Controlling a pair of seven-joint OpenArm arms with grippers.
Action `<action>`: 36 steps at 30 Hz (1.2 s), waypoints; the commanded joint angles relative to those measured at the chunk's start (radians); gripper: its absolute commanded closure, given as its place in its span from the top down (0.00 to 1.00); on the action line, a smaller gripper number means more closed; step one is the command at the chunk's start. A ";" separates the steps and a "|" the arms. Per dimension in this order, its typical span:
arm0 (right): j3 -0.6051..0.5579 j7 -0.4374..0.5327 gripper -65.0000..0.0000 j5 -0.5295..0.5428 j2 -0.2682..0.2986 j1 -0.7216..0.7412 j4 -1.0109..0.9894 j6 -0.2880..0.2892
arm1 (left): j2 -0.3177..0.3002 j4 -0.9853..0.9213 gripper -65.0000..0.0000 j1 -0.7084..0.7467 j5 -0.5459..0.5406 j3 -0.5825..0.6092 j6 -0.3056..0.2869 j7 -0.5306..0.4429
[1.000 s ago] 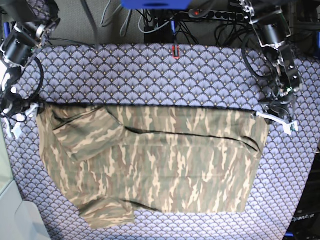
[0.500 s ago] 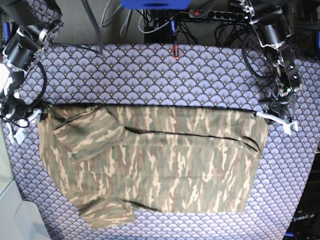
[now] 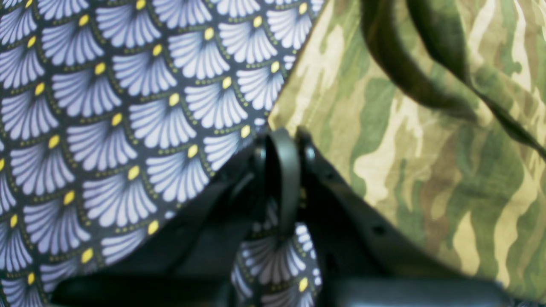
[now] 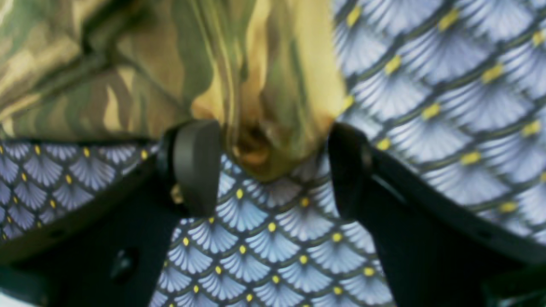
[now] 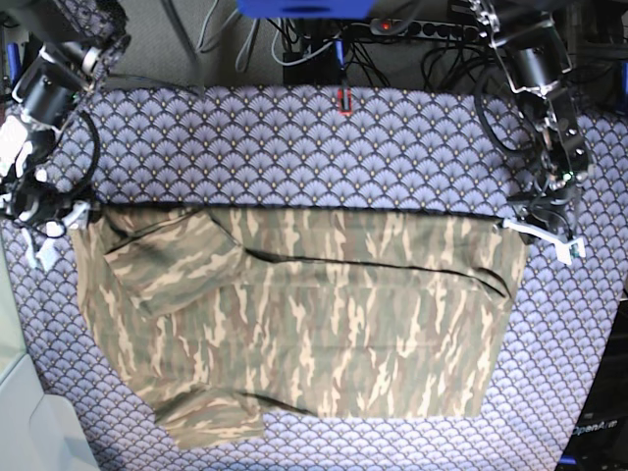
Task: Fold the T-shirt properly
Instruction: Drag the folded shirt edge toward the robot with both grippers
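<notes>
So nearest the camera, your T-shirt [image 5: 294,319] was lying flat on the fan-scale cloth [image 5: 294,147] that covered the table, one sleeve poking out at the bottom edge on the base view's left; the top part was folded over, with a dark seam line running across the middle; the whole shirt sat in the lower half of the cloth, its upper edge dead straight between your two arms

Your left gripper [image 5: 535,228] was at the shirt's top corner on the base view's right; in the wrist view the jaws were pressed together with only a thin dark strip between them, right at the corner edge of the camo; whether any fabric was actually pinched in there, I couldn't tell, too blurry

Your right gripper [image 4: 273,166] was at the opposite top corner, jaws spread wide apart; a bunched bit of the shirt sat between the fingers [image 4: 196,166] without being squeezed, so nothing held on that side

Further back, past the cloth, you had cables and a power strip [image 5: 432,27] behind the table
</notes>
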 commanded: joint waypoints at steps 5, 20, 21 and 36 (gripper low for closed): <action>0.003 0.006 0.62 0.012 -0.009 0.010 0.015 0.003 | -0.007 0.006 0.01 -0.006 0.012 -0.001 0.004 0.026; 0.004 -0.004 0.00 0.018 0.011 0.001 0.040 0.003 | -0.013 0.018 0.01 0.023 0.012 -0.001 -0.003 0.027; 0.004 -0.004 0.00 0.018 0.012 -0.001 0.057 0.003 | -0.013 0.043 0.01 0.033 0.012 -0.001 -0.003 0.027; 0.006 -0.004 0.00 0.057 0.012 -0.157 0.144 0.003 | -0.015 0.271 0.01 0.140 0.012 -0.009 -0.005 0.155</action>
